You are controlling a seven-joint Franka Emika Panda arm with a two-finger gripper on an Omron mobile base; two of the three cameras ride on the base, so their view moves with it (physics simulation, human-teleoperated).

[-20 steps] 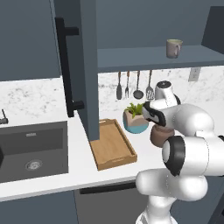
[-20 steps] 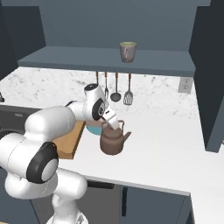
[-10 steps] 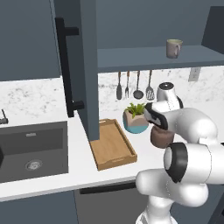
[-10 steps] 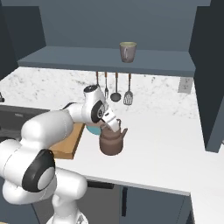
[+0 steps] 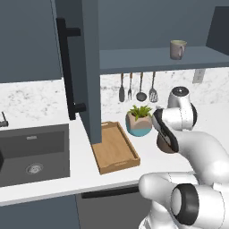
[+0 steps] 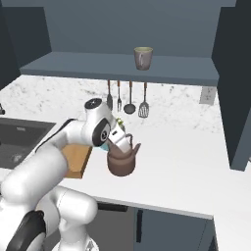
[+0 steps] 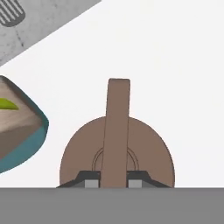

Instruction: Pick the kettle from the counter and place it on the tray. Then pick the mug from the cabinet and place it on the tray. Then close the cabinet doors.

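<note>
On counter, gripper clamps kettle handle.

I see the dark-brown kettle upright on the white counter, its thin handle pinched between the finger tips. The wooden tray lies beside the sink. The grey-green mug stands on the cabinet shelf; the door hangs open.

one kettle, one mug, four utensils
</note>
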